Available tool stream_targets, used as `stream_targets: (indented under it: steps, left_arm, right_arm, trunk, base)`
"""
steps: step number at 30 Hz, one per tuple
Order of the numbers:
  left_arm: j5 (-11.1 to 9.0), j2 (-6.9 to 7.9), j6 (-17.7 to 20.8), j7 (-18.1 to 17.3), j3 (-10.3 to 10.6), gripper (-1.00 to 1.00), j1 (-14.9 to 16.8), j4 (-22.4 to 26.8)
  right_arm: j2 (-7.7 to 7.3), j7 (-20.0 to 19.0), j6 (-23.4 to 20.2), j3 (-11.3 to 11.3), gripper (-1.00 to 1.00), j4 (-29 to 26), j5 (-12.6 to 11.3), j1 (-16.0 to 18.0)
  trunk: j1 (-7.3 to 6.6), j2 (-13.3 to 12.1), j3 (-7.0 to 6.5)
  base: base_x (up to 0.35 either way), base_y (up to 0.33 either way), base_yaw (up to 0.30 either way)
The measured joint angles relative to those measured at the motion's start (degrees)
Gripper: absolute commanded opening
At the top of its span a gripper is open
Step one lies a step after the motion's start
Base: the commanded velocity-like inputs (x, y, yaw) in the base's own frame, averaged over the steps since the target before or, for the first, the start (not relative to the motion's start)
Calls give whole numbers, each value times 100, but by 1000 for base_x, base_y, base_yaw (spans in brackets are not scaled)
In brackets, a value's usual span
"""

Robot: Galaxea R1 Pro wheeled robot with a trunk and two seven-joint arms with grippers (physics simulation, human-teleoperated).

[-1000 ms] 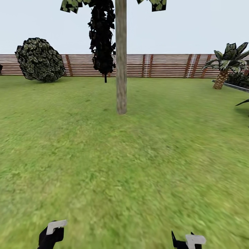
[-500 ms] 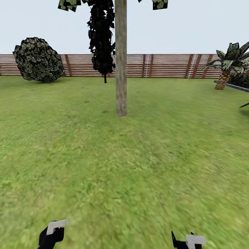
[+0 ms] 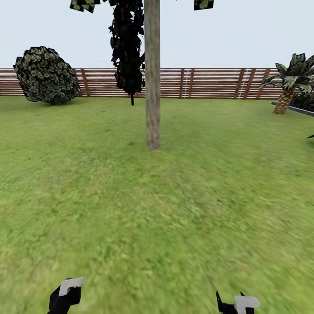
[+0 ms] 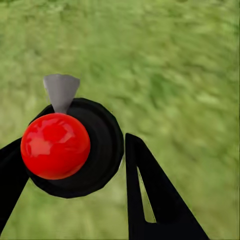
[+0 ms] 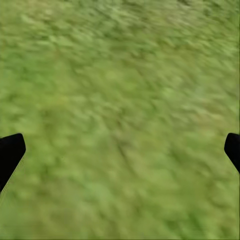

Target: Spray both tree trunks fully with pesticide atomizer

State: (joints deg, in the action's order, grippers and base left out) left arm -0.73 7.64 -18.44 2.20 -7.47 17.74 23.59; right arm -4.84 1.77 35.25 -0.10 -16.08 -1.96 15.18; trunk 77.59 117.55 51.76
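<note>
The garden lawn (image 3: 174, 209) spreads wide and green to the brown slat fence (image 3: 209, 83). One tall tree trunk (image 3: 152, 87), mottled grey-beige, rises straight ahead; bits of its green leaf clusters (image 3: 203, 4) show at the top of the head view. Behind it stands the black-leaved tree (image 3: 127, 48), to the left a round dark bush (image 3: 46, 75), and far to the right a short palm (image 3: 290, 83).

Over the last second the whole head view has shifted: the trunk's foot sits lower in the picture and the bush and palm have slid outward. That reads as the robot rolling toward the tree, not the things moving. The blurred grass in both wrist views fits a base in motion. For the task, I judge this an approach to spraying range; the trunk is still well apart from the arms.

The left hand (image 3: 65, 293) sits low in the head view. In the left wrist view its fingers (image 4: 150, 195) pinch a dark round body with a glossy red ball (image 4: 55, 145) and a small grey nozzle-like tip (image 4: 61, 91); this I take to be the pesticide atomizer (image 4: 102, 145), already carried. No container shows in these views.

The right hand (image 5: 120, 150) is spread wide over bare grass, holding nothing.
</note>
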Motion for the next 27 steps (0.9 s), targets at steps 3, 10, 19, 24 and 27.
stream_targets:
  steps: [3,10,19,24,27]
  left_arm:
    - [0,0,0,0,0,-100,0,0]
    - [0,-1,2,0,1,-100,-1,0]
    - [0,-3,7,0,0,-100,-1,0]
    - [0,0,1,0,-4,-100,0,0]
    - [0,2,5,0,-6,-100,-1,0]
  right_arm:
    - [0,0,0,0,100,-2,0,0]
    - [-2,0,0,-8,100,-1,1,0]
    - [-2,0,0,-8,100,1,2,0]
    - [-2,0,0,-8,100,5,1,0]
    - [-7,0,0,-9,100,1,1,0]
  trunk:
    - [0,0,0]
    - [0,0,0]
    - [0,0,0]
    - [0,0,0]
    - [0,0,0]
  base:
    - [338,0,0]
    - [339,0,0]
    - [339,0,0]
    - [338,0,0]
    - [339,0,0]
